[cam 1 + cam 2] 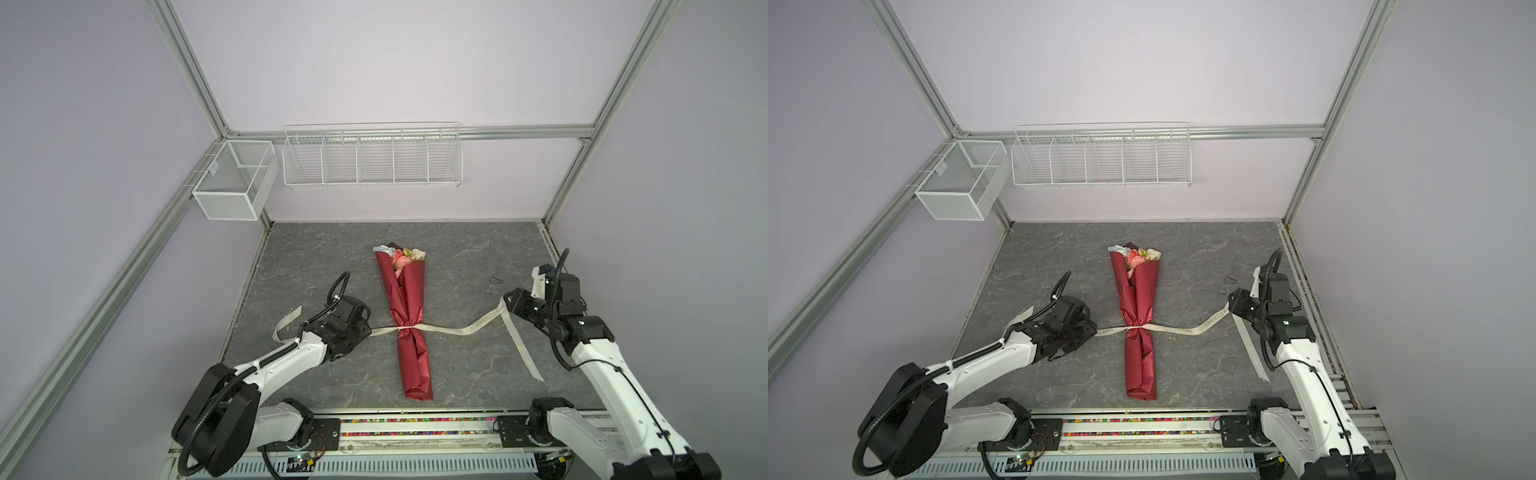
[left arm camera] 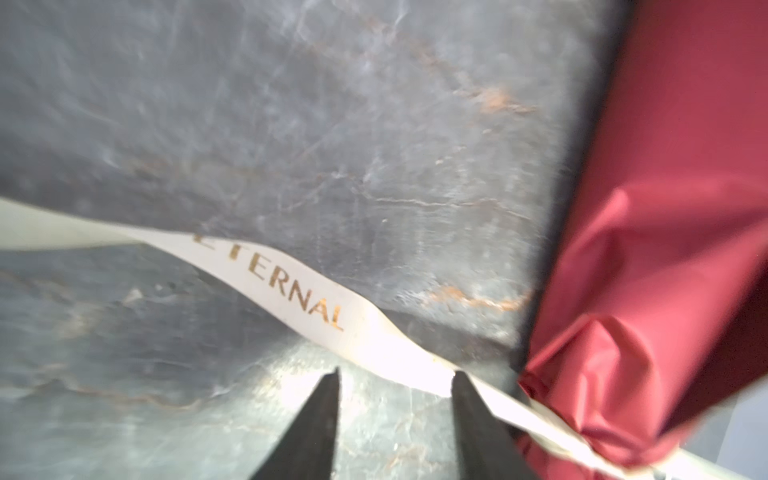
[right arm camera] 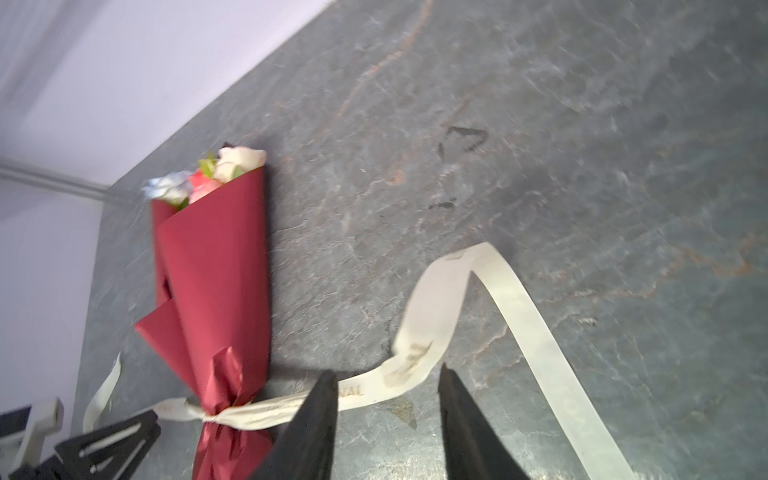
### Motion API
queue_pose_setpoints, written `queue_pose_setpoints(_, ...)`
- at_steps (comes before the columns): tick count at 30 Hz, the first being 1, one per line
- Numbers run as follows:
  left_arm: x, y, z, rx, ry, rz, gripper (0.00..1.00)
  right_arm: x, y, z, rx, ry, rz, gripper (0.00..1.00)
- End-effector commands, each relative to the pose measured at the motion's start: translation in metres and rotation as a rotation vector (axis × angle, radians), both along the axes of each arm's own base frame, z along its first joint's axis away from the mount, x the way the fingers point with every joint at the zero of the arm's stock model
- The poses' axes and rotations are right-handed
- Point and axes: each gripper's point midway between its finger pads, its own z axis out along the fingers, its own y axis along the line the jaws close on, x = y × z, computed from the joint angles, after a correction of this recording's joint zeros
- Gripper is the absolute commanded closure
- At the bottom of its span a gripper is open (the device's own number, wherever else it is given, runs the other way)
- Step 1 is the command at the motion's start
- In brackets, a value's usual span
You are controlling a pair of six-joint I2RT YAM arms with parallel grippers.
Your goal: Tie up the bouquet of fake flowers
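Observation:
The bouquet of fake flowers [image 1: 406,307] [image 1: 1139,307] lies lengthwise mid-table in dark-red paper, blooms toward the back wall. A cream printed ribbon [image 1: 449,330] [image 1: 1177,330] is cinched round its waist, and both tails trail sideways. My left gripper [image 1: 368,328] [image 1: 1093,330] sits low beside the wrap's left side. In the left wrist view it [image 2: 397,374] is open, with the ribbon [image 2: 291,286] crossing just past its tips and the paper [image 2: 665,249] close by. My right gripper [image 1: 506,301] [image 1: 1230,300] [image 3: 386,370] is open too. It hovers over the right tail [image 3: 419,345], with the bouquet [image 3: 216,266] farther off.
The grey stone-patterned table [image 1: 457,257] carries a small dark mark [image 1: 494,280] near the right gripper. A white wire rack [image 1: 372,156] and a mesh box [image 1: 235,178] hang on the back frame. The ribbon's long right tail [image 1: 521,349] runs toward the front rail [image 1: 415,428].

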Motion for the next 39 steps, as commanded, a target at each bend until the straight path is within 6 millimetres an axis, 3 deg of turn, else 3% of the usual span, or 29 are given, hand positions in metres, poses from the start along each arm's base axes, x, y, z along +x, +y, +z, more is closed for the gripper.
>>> queue_pose_setpoints(1,-0.002,0.01,0.029,0.096,-0.091,-0.116,0.49,-0.016,0.033,0.034,0.101,-0.1,0.191,0.47)
queue_pose_setpoints(4,-0.003,0.034,0.05,0.192,-0.161,-0.084,0.4,-0.029,0.049,0.048,0.153,-0.143,0.271,0.43)
queue_pose_setpoints(5,-0.004,0.046,0.056,0.224,-0.17,-0.041,0.32,-0.033,0.054,0.051,0.168,-0.154,0.301,0.43)
queue_pose_setpoints(7,-0.007,0.065,0.062,0.271,-0.156,0.015,0.22,-0.041,0.063,0.056,0.185,-0.18,0.358,0.42)
queue_pose_setpoints(10,-0.007,0.078,0.056,0.265,-0.093,0.044,0.2,-0.046,0.074,0.058,0.182,-0.217,0.411,0.41)
queue_pose_setpoints(14,-0.004,0.088,0.032,0.201,0.038,0.097,0.22,-0.049,0.096,0.056,0.149,-0.25,0.509,0.4)
queue_pose_setpoints(18,0.005,0.085,0.016,0.097,0.092,0.141,0.29,-0.044,0.112,0.054,0.104,-0.289,0.55,0.3)
queue_pose_setpoints(23,0.015,0.084,0.003,0.02,0.132,0.205,0.33,-0.041,0.138,0.048,0.059,-0.304,0.618,0.3)
queue_pose_setpoints(28,0.015,0.09,-0.013,-0.013,0.203,0.278,0.47,-0.026,0.15,0.039,-0.017,-0.254,0.574,0.33)
queue_pose_setpoints(33,0.017,0.088,-0.028,-0.013,0.251,0.291,0.48,-0.027,0.182,0.056,-0.019,-0.402,0.666,0.33)
queue_pose_setpoints(39,0.025,0.085,-0.033,-0.004,0.265,0.263,0.52,-0.025,0.217,0.038,-0.12,-0.36,0.762,0.33)
